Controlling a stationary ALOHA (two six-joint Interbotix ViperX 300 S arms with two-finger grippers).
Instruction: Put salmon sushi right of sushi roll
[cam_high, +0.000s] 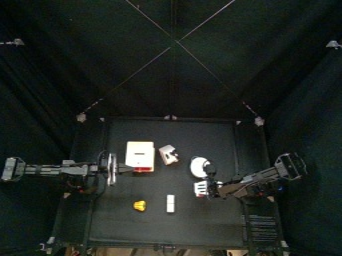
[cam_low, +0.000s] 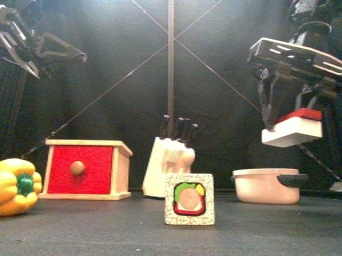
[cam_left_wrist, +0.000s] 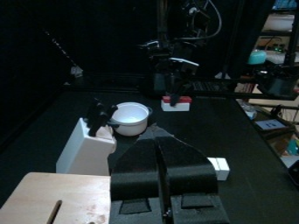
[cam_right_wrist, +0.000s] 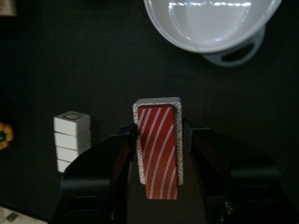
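Right gripper (cam_right_wrist: 160, 162) is clamped on the salmon sushi (cam_right_wrist: 160, 147), red-striped top up, white rice base below; in the front view the salmon sushi hangs in the air, well above the table (cam_low: 267, 230), above the white pot (cam_low: 267, 184). In the right wrist view the pot's rim lies just past the sushi's far end, with bare black table between. The sushi roll (cam_low: 189, 199) (white-rimmed here, pale filling) lies lengthwise near the table's front edge, about mid-width; the top view shows it as a small white piece (cam_high: 171, 203), too small to read its outline. Open table to the right of the roll, between it and the pot. Left of the roll: yellow bell pepper (cam_low: 18, 186) at the front, red drawer box (cam_low: 88, 168) and white knife block (cam_low: 171, 163) further back. Left gripper (cam_left_wrist: 166, 175) is parked at the table's left side, jaws closed together, holding nothing.
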